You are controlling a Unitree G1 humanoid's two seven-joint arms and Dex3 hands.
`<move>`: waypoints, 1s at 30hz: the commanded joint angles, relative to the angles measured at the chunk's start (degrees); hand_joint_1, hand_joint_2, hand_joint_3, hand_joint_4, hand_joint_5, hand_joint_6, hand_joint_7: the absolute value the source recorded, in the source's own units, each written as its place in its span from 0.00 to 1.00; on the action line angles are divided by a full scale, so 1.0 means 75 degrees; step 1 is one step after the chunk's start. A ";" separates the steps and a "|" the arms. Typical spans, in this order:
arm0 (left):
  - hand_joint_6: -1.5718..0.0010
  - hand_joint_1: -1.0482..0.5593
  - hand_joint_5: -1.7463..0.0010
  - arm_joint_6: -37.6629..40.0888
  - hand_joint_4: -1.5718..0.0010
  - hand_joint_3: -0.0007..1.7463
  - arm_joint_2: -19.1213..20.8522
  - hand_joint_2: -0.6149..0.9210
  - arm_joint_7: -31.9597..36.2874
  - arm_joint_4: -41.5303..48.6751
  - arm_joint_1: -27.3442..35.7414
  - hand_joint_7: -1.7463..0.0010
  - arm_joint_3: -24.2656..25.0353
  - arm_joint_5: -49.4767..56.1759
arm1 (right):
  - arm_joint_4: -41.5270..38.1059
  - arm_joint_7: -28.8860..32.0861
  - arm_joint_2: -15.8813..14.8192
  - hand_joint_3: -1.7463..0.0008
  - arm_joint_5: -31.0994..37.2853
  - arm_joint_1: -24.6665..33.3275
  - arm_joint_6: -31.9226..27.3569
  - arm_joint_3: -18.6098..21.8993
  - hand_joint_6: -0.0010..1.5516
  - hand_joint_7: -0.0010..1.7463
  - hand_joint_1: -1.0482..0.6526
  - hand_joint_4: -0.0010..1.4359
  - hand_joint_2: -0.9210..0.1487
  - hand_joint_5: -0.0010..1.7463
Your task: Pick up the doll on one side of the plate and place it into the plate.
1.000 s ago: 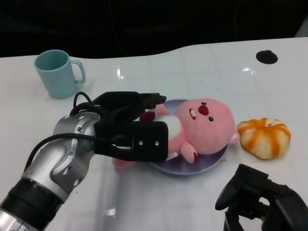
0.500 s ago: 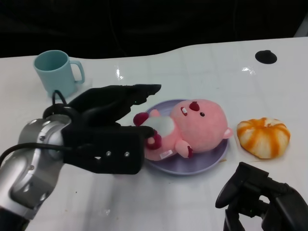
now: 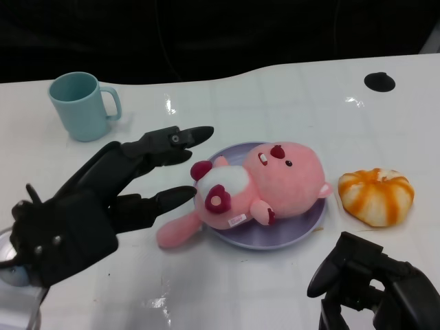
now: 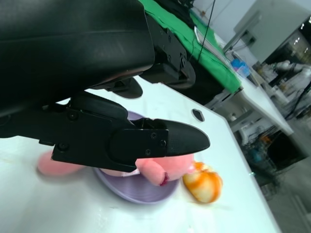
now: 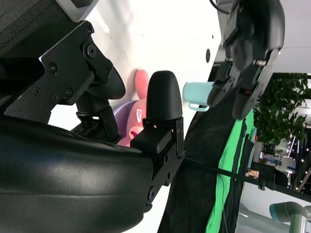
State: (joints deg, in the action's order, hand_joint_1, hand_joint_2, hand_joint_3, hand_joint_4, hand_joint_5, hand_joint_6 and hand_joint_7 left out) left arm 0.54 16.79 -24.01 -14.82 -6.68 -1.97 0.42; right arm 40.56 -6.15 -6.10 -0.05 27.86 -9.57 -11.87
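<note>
left hand [image 3: 89,206] — forearm cut off at head view's lower-left corner | right hand [image 3: 375,285] — cropped by bottom edge, finger pose unclear | plate [image 3: 306,230] — middle hidden under doll [image 3: 265,185] | left wrist view: own fingers [image 4: 146,141] cover most of doll and plate | right wrist view: doll mostly blocked by hand

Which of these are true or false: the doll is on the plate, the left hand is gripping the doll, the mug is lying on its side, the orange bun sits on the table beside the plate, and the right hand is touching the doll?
1. The doll lies on the plate. True, though its tail hangs over the rim onto the table.
2. The left hand grips the doll. False: its fingers are spread and hold nothing.
3. The mug lies on its side. False: it stands upright.
4. The orange bun sits on the table beside the plate. True.
5. The right hand touches the doll. False: it is apart, near the table's front edge.
</note>
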 commanded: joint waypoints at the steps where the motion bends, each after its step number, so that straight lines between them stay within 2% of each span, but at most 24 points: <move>1: 0.51 0.45 0.45 0.0180 0.68 0.09 -0.0333 1.00 0.0153 -0.0406 0.0549 0.88 0.0381 -0.0854 | -0.0009 0.0004 -0.0024 0.22 -0.0021 0.0006 0.0001 0.0040 0.40 0.88 0.65 0.50 0.47 1.00; 2: 0.47 0.48 0.43 0.0430 0.64 0.09 -0.0467 0.99 0.0181 -0.0563 0.0713 0.85 0.0457 -0.1194 | -0.0010 0.0003 -0.0025 0.22 -0.0019 0.0003 0.0004 0.0039 0.40 0.88 0.65 0.50 0.47 1.00; 5: 0.45 0.56 0.34 0.1141 0.54 0.51 -0.0622 0.75 0.0233 -0.1029 0.1225 0.62 0.0601 -0.1884 | 0.0008 0.0004 -0.0026 0.22 -0.0022 0.0008 -0.0028 0.0039 0.40 0.88 0.65 0.50 0.47 1.00; 6: 0.46 0.58 0.31 0.1316 0.52 0.61 -0.0603 0.71 0.0233 -0.1165 0.1394 0.53 0.0625 -0.2003 | 0.0015 0.0006 -0.0024 0.22 -0.0031 0.0009 -0.0052 0.0042 0.40 0.88 0.65 0.50 0.47 1.00; 7: 0.47 0.58 0.28 0.1477 0.52 0.66 -0.0573 0.69 0.0236 -0.1293 0.1539 0.48 0.0641 -0.2089 | 0.0020 0.0006 -0.0022 0.22 -0.0037 0.0009 -0.0067 0.0043 0.40 0.88 0.65 0.50 0.47 1.00; 12: 0.50 0.58 0.13 0.3098 0.51 0.78 -0.0609 0.63 0.0638 -0.2286 0.2251 0.31 0.0803 -0.2864 | -0.0007 -0.0018 -0.0045 0.22 -0.0033 0.0013 -0.0002 0.0051 0.40 0.87 0.65 0.50 0.46 1.00; 14: 0.50 0.59 0.10 0.3630 0.48 0.80 -0.0643 0.64 0.0932 -0.2645 0.2499 0.27 0.0822 -0.2997 | -0.0019 -0.0028 -0.0057 0.22 -0.0040 0.0009 0.0021 0.0076 0.40 0.87 0.65 0.50 0.46 1.00; 20: 0.48 0.63 0.02 0.4750 0.42 0.77 -0.0543 0.74 0.1179 -0.2977 0.2705 0.18 0.0857 -0.3458 | -0.0075 -0.0074 -0.0096 0.22 -0.0042 0.0001 0.0104 0.0161 0.40 0.87 0.64 0.50 0.47 1.00; 21: 0.48 0.63 0.01 0.4853 0.40 0.78 -0.0487 0.73 0.1122 -0.2885 0.2687 0.12 0.0834 -0.3505 | -0.0090 -0.0087 -0.0105 0.22 -0.0033 -0.0002 0.0130 0.0175 0.40 0.87 0.64 0.50 0.47 1.00; 23: 0.48 0.63 0.00 0.4739 0.39 0.82 -0.0424 0.70 0.0905 -0.2495 0.2612 0.07 0.0763 -0.3497 | -0.0119 -0.0123 -0.0125 0.22 -0.0031 -0.0005 0.0171 0.0205 0.40 0.87 0.64 0.50 0.47 1.00; 30: 0.50 0.62 0.00 0.4534 0.38 0.86 -0.0464 0.66 0.0579 -0.1598 0.2362 0.03 0.0779 -0.3615 | -0.0166 -0.0173 -0.0124 0.21 -0.0027 0.0041 0.0335 0.0218 0.41 0.87 0.65 0.50 0.49 1.00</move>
State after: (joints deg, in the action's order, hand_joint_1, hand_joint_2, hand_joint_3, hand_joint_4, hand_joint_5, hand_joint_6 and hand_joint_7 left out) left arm 35.12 13.01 -18.72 -27.51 11.75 3.45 -25.88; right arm 39.59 -7.26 -6.52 -0.14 27.89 -8.08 -10.76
